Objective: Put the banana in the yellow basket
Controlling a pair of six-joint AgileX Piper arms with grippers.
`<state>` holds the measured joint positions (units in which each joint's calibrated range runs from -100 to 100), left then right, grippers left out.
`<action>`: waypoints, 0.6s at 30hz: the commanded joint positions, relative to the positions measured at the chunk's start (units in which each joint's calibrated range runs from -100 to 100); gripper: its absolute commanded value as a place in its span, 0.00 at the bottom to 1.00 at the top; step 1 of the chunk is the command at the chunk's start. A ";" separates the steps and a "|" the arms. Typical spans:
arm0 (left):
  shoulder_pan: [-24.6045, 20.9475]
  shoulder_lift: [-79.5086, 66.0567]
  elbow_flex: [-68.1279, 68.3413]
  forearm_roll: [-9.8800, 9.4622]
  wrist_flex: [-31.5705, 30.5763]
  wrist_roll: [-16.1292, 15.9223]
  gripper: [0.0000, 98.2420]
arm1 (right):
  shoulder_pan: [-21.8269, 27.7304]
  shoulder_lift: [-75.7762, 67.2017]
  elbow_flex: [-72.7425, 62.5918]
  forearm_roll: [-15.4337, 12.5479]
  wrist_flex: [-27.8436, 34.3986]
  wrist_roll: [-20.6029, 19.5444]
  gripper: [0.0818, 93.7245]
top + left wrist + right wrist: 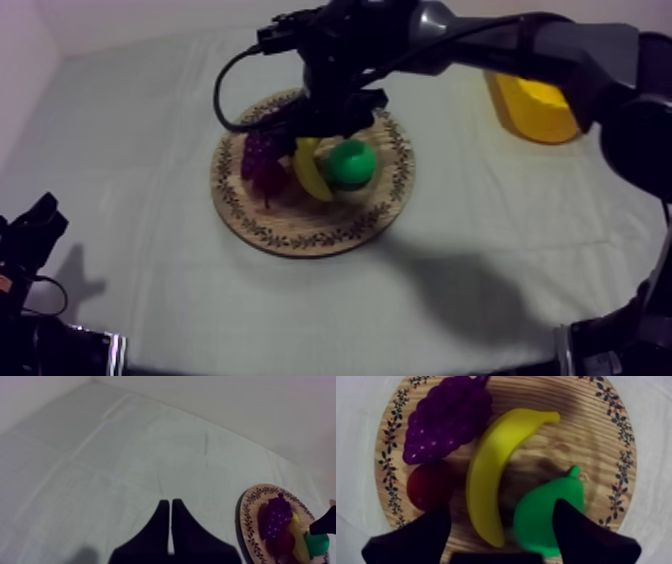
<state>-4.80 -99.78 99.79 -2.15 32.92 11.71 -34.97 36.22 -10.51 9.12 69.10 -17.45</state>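
Observation:
The yellow banana (491, 476) lies on the round wooden board (576, 431), with the purple grapes (443, 418) and the small red fruit (428, 486) on one side and the green pear (548, 508) on the other. My right gripper (501, 507) hangs open just above the board, its fingers (421, 536) straddling the banana's lower end and touching nothing. From above, the right gripper (318, 128) sits over the board (380, 215), above the banana (312, 172). The yellow basket (535, 105) stands at the far right. My left gripper (171, 526) is shut on nothing, low at the left (40, 215).
The grapes (262, 160) and the pear (350, 163) crowd the banana closely on both sides. My right arm (520, 45) spans from the upper right, passing just in front of the basket. In the left wrist view the board (252, 521) lies off beside the bare cloth.

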 commanded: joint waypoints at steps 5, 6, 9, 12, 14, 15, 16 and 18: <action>-0.01 -0.05 -0.01 -0.03 -0.01 -0.01 0.00 | 0.18 2.76 -1.46 -0.55 -2.51 1.69 0.61; -0.01 -0.05 -0.01 -0.03 -0.01 -0.01 0.00 | 0.24 3.24 -1.78 -0.74 -2.92 2.09 0.61; -0.01 -0.05 -0.01 -0.03 -0.01 -0.01 0.00 | 0.38 4.79 -2.88 -1.04 -3.96 2.89 0.61; -0.01 -0.05 -0.01 -0.03 -0.01 -0.01 0.00 | 0.63 6.39 -4.26 -1.28 -4.51 3.43 0.61; -0.01 -0.05 -0.01 -0.03 -0.01 -0.01 0.00 | 0.81 7.41 -5.16 -1.34 -4.95 3.67 0.60; -0.01 -0.05 -0.01 -0.03 -0.01 -0.01 0.00 | 0.91 7.95 -5.61 -1.35 -5.16 3.77 0.60; -0.01 -0.05 -0.01 -0.03 -0.01 -0.01 0.00 | 0.99 8.45 -6.06 -1.39 -5.32 3.88 0.60; -0.01 -0.05 -0.01 -0.03 -0.01 -0.01 0.00 | 1.20 9.46 -6.86 -1.57 -5.63 4.22 0.60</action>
<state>-4.80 -99.78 99.79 -2.15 32.92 11.71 -33.85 45.20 -17.06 7.71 63.56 -13.36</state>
